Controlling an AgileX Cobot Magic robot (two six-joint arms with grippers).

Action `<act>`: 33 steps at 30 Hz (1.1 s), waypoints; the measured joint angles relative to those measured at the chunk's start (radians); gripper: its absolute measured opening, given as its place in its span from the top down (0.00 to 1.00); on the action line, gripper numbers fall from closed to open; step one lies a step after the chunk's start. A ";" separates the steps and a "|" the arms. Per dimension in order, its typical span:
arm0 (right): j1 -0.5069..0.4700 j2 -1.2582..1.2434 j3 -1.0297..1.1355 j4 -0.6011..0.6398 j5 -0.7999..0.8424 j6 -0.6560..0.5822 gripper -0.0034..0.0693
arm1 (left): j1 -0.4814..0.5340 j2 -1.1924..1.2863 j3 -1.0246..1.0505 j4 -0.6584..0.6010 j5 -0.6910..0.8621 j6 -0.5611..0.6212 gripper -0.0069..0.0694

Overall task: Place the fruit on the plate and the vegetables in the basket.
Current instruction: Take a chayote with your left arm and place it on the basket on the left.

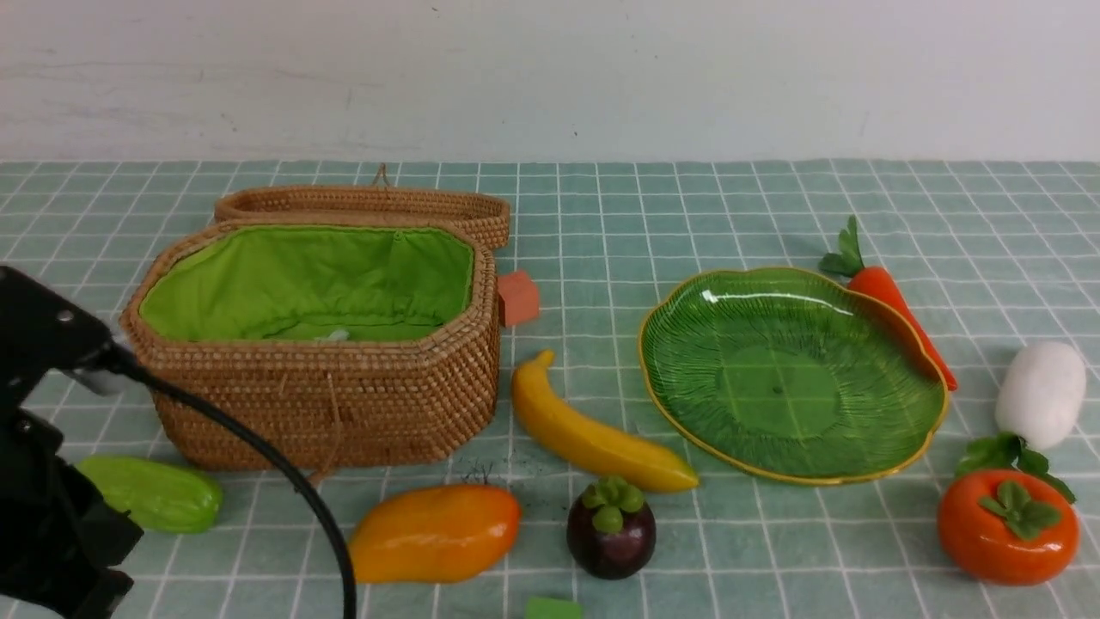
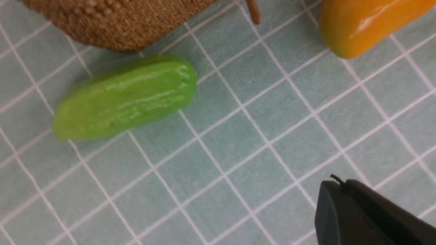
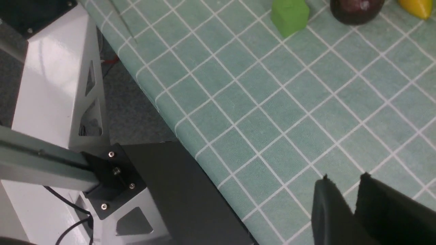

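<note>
The light, stiff, glossy gourd (image 2: 124, 97) lies on the surface just beside the basket's (image 2: 115, 20) front left corner, probably slippery and best pinched across its ridged middle, though the left hand (image 2: 344, 204) is shut.

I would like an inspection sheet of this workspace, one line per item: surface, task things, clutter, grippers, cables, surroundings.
Surface: checked teal cloth, lying flat.
Job's things: basket open, lid back; plate without fruit; banana, mango, mangosteen, persimmon, gourd and radish on the cloth; carrot against the plate's far rim.
Clutter: red block beside the basket; green block at the near edge.
Grippers: left gripper, shut; right gripper, jaws together, holding nothing.
Cables: black cable from the left arm crosses before the basket.
Surroundings: white wall behind; grey frame beside the cloth's edge.
</note>
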State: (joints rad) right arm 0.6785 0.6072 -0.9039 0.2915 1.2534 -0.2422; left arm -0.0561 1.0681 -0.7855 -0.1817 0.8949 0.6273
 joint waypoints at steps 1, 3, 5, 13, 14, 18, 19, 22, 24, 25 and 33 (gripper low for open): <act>0.000 -0.004 0.000 -0.002 0.000 -0.005 0.77 | 0.000 0.036 0.000 0.012 -0.015 0.063 0.93; 0.000 -0.007 0.000 -0.009 0.000 -0.013 0.77 | 0.000 0.076 0.000 0.032 -0.021 0.137 0.93; 0.000 -0.007 0.000 -0.017 0.000 -0.015 0.77 | 0.000 0.112 0.000 0.053 -0.028 0.195 0.92; 0.000 -0.007 0.000 -0.026 0.002 -0.040 0.76 | 0.000 0.299 0.000 0.205 -0.185 0.268 0.52; 0.000 -0.007 0.000 -0.026 0.006 -0.040 0.76 | 0.000 0.317 0.000 0.241 -0.206 0.280 0.45; 0.000 -0.007 0.000 -0.026 0.007 -0.040 0.76 | 0.000 0.366 0.000 0.383 -0.278 0.351 0.23; 0.000 -0.007 0.000 -0.026 0.008 -0.040 0.76 | 0.000 0.383 0.000 0.427 -0.305 0.381 0.18; 0.000 -0.007 0.000 -0.026 0.009 -0.040 0.76 | 0.000 0.404 0.000 0.472 -0.352 0.434 0.14; 0.000 -0.007 0.000 -0.026 0.010 -0.040 0.76 | 0.000 0.416 0.000 0.484 -0.389 0.469 0.14; 0.000 -0.007 0.000 -0.026 0.009 -0.040 0.76 | 0.000 0.421 0.000 0.484 -0.403 0.488 0.14; 0.000 -0.007 0.000 -0.025 0.012 -0.040 0.76 | 0.000 0.479 0.000 0.474 -0.454 0.562 0.17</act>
State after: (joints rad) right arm 0.6785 0.5999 -0.9039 0.2660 1.2652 -0.2823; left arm -0.0561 1.5467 -0.7855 0.2922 0.4406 1.1889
